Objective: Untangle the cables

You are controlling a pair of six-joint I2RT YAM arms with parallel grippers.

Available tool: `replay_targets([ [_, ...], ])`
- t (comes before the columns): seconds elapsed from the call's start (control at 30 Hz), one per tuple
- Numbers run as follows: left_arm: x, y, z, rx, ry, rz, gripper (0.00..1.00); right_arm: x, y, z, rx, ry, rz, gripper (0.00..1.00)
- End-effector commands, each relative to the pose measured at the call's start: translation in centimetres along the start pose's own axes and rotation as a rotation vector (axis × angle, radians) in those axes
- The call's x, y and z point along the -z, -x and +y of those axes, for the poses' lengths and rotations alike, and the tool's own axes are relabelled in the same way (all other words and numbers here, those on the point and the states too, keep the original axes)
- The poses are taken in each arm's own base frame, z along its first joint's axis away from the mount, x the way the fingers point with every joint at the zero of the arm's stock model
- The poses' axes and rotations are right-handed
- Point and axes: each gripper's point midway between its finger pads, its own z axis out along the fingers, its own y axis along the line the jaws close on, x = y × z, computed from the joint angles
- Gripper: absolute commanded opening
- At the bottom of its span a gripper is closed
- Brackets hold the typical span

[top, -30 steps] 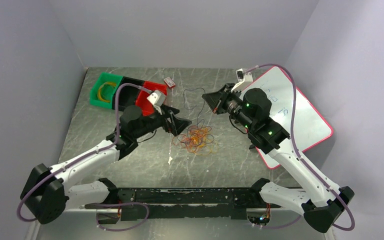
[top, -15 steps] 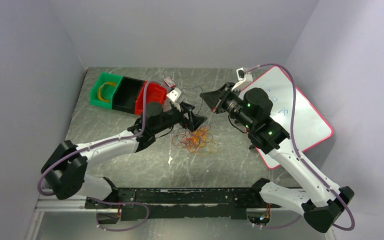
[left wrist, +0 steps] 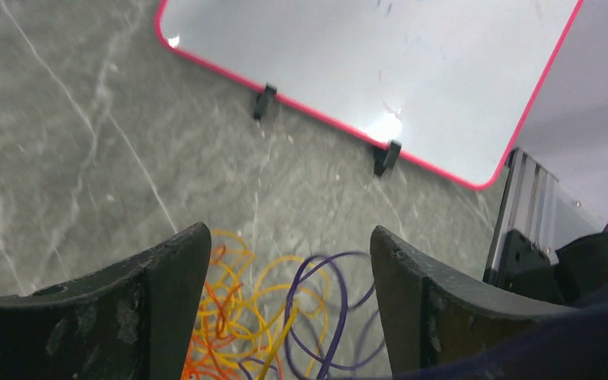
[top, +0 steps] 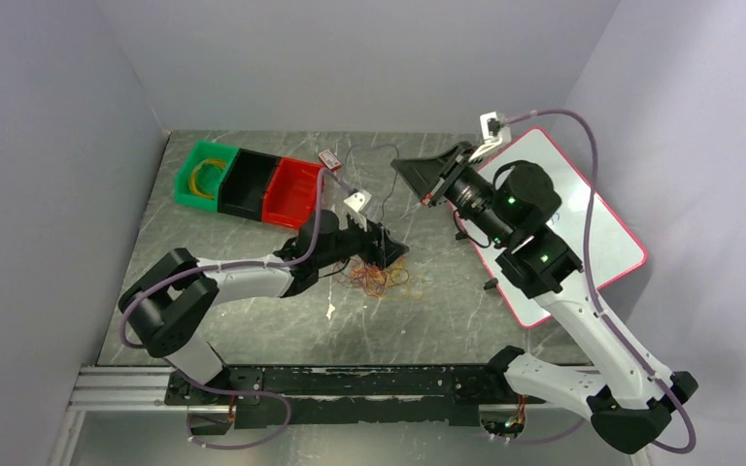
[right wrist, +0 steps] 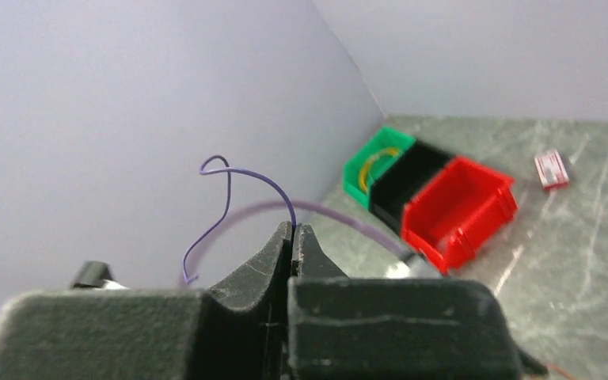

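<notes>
The cables (top: 381, 280) lie as a tangle of yellow, orange and red loops on the grey table. My left gripper (top: 395, 254) is low over its far edge. In the left wrist view this gripper (left wrist: 289, 237) is open, with yellow, orange and purple loops (left wrist: 317, 309) lying loose between its fingers (left wrist: 166, 301). My right gripper (top: 410, 173) is raised behind the tangle. In the right wrist view it (right wrist: 293, 229) is shut on a thin purple cable (right wrist: 245, 174) that curls up out of the fingertips.
A green bin (top: 199, 175) holding a yellow loop, a black bin (top: 243, 184) and a red bin (top: 291, 194) stand in a row at the back left. A small red-and-white tag (top: 329, 159) lies beside them. A pink-edged whiteboard (top: 583, 223) lies on the right.
My left arm has reached forward and right until its gripper is down over the tangle, jaws somewhat narrower. My right gripper has risen and drawn back with the purple cable.
</notes>
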Motion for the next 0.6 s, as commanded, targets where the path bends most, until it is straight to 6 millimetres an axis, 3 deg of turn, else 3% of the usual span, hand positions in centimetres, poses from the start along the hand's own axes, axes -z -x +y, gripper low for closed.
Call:
replay_targets([
  [0.0, -0.1, -2.0, -1.0, 0.031, -0.05, 0.013, 0.78, 0.8, 4.5, 3.9, 0.026, 0.109, -0.115, 0.0],
  [0.57, 0.9, -7.9, -0.4, 0.088, -0.015, 0.112, 0.73, 3.0, 12.7, 6.7, 0.194, 0.069, -0.32, 0.0],
])
